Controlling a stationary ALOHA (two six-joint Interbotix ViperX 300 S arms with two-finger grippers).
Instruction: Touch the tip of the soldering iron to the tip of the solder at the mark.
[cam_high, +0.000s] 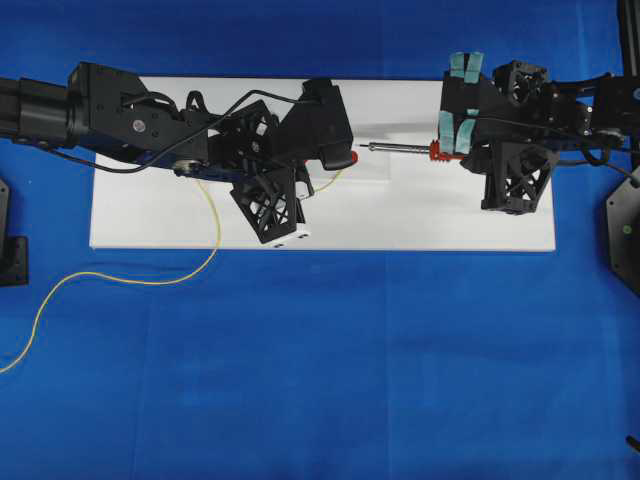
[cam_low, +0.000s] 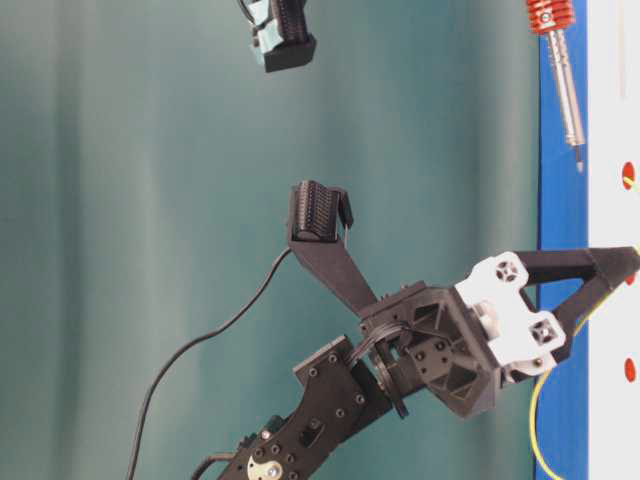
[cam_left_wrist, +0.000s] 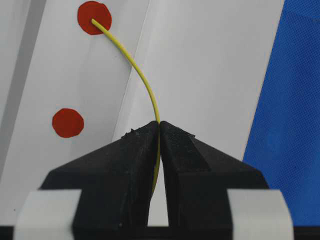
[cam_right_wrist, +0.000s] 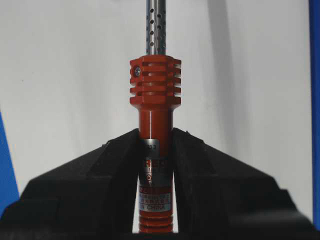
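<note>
1. Holding: your left pincer (cam_left_wrist: 159, 131) is shut tight on the solder (cam_left_wrist: 134, 65), a thin yellow wire that arcs forward out of the jaws. Its free end rests on the upper red mark (cam_left_wrist: 94, 17) on the white board (cam_left_wrist: 210, 75).
2. Gripping: your right pincer (cam_right_wrist: 156, 150) is closed around the red handle of the soldering iron (cam_right_wrist: 155, 95), with the metal shaft pointing straight ahead over the board.
3. Position: in the overhead view the iron's tip (cam_high: 365, 146) is just short of the red mark beside the left pincer, near but not yet touching. In the table-level view the tip (cam_low: 579, 165) looks apart from the mark (cam_low: 628, 175).
4. Step in hand, as judged: bring the iron tip onto the solder end at the mark.
5. Method: keep the left arm still, so the wire end does not slide off the mark.
6. Method: advance the iron along its own axis, slowly, and lower it only at the end.
7. Caution: the wire is springy; a sideways nudge would likely flick it away, so make contact lightly, tip to tip.
8. Spare item: a second red mark (cam_left_wrist: 67, 122) lies nearer the left pincer; ignore it.
</note>
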